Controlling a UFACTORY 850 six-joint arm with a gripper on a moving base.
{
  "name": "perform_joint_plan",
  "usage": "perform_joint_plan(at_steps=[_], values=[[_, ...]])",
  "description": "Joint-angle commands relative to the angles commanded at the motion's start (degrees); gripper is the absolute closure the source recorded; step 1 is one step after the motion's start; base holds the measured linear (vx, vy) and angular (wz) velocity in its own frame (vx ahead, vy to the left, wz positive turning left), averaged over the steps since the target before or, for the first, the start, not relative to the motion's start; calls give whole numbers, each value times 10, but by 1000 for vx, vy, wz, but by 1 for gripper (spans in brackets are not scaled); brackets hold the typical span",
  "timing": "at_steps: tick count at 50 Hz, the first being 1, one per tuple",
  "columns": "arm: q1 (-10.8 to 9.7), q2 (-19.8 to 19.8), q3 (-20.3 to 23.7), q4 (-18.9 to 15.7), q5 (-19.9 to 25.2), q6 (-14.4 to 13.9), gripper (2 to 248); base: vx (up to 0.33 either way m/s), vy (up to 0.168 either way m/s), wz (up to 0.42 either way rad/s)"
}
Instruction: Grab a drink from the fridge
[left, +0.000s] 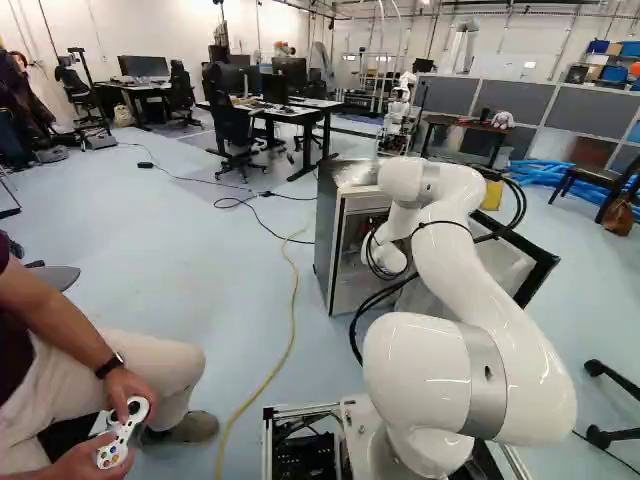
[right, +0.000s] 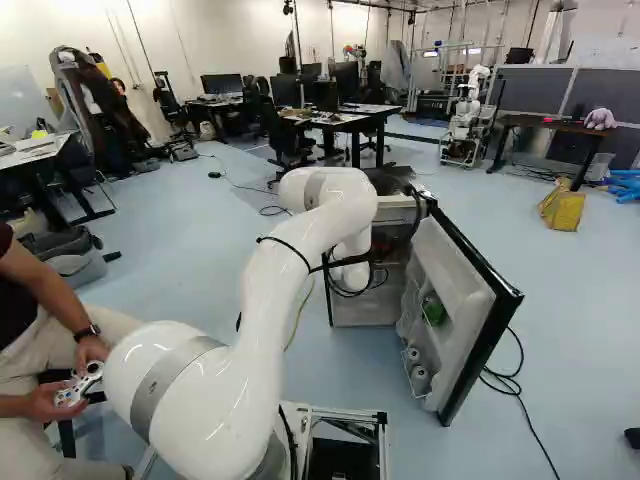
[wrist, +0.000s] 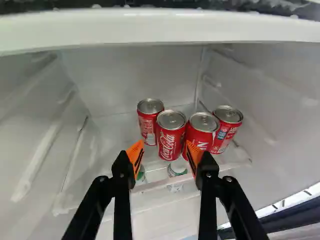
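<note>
Four red cans (wrist: 171, 142) with silver tops are seen upright, closely grouped on a clear shelf (wrist: 152, 186) inside the open fridge (left: 329, 240); white lettering is carried on the red sides, with a paler panel on the can farthest along the row; green-and-white containers (wrist: 177, 169) are partly seen below the shelf edge. The claw (wrist: 164, 148) is spread, orange pads (wrist: 135, 154) held well apart; nothing is pinched; the cans are placed ahead of it, one in line with the gap.

White ribbed walls (wrist: 40, 145) are shown around the shelf; the fridge is set right of the middle in the left base view, with the arm (left: 480, 260) reached in; its door (right: 462, 275) is swung open at the right in the right base view, and a green item (right: 433, 309) is held in a door rack.

The pale blue floor (left: 190, 260) is crossed by a yellow cable (left: 289, 345); desks (left: 300, 114) with monitors are placed at the far side; another robot (right: 465, 125) is seen far right; a yellow bag (right: 563, 209) is placed nearer than it.
</note>
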Motion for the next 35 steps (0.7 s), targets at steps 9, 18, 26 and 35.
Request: perform_joint_plan(at_steps=[9,18,26,35], values=[[1,-7,-13,0,0,0,112,0,0,0],[3,-15,-27,0,0,0,112,0,0,0],[5,-23,-40,0,0,0,112,0,0,0],[6,-31,-55,0,0,0,112,0,0,0]])
